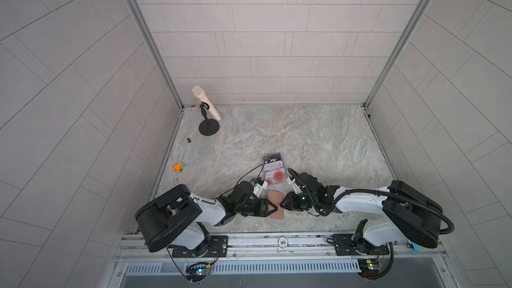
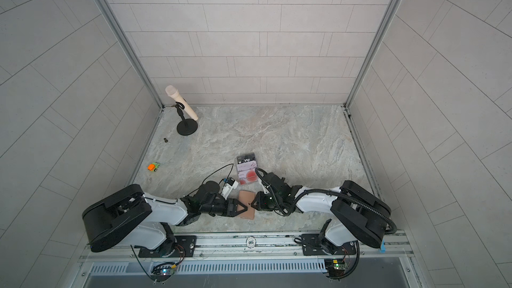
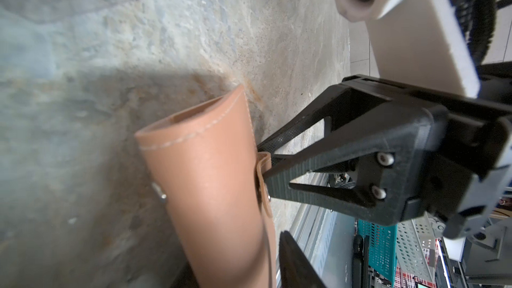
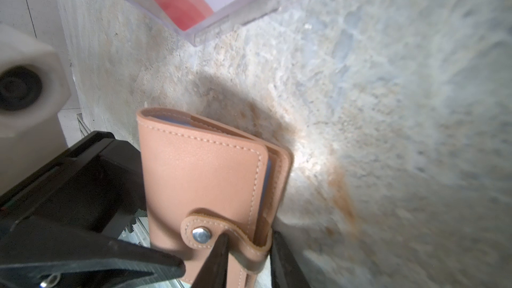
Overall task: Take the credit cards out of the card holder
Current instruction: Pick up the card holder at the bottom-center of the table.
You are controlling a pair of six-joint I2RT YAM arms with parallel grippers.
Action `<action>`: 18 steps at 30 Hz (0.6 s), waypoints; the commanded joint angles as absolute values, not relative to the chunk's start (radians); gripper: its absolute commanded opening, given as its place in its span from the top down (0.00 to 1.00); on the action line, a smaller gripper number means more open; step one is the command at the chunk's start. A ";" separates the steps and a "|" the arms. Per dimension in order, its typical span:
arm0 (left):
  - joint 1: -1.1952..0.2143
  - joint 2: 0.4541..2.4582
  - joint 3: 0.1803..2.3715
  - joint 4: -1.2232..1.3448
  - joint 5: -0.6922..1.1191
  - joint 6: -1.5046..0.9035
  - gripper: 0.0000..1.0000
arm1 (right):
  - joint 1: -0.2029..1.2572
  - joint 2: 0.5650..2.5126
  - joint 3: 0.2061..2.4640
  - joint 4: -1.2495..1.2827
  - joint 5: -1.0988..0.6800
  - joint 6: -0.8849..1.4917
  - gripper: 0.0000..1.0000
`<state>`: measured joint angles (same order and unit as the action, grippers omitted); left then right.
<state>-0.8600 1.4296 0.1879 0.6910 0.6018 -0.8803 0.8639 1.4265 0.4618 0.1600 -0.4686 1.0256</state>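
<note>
- While the right gripper (image 3: 264,166) pinches the snap strap (image 4: 243,242) of the tan leather card holder (image 3: 210,184), the left gripper (image 1: 274,206) straddles its body.
- Whether the left gripper is clamped, I cannot tell.

I work in a robot test cell, a lab rig and no home or shop. Pale grey tile-patterned wall panels (image 1: 277,37) box me in on three sides, joined by bare aluminium corner posts (image 1: 146,37). My white left arm (image 1: 207,211) and white right arm (image 1: 357,203) stand on black base plates (image 1: 220,241) on a slotted aluminium rail (image 1: 249,242) fronting the marble-patterned surface (image 1: 304,139). Below it sit two exposed circuit boards with lit LEDs (image 1: 201,271) and a white slotted vent grille (image 1: 263,267). Props lie about: a cream toy microphone on a black round-based stand (image 1: 213,112) and a small orange and green toy car (image 1: 179,166). Past the edge, my left wrist view catches a teal perforated bin (image 3: 379,247) and grey perforated metal racking (image 3: 412,242).
</note>
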 commanded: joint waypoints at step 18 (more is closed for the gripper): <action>-0.864 1.289 0.213 0.557 0.554 -0.835 0.73 | 0.871 1.368 0.492 -0.001 -0.391 0.954 0.70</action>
<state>-0.8600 1.2884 0.1905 0.5323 0.5575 -0.8410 0.8642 1.3987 0.4744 0.0910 -0.4389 0.9844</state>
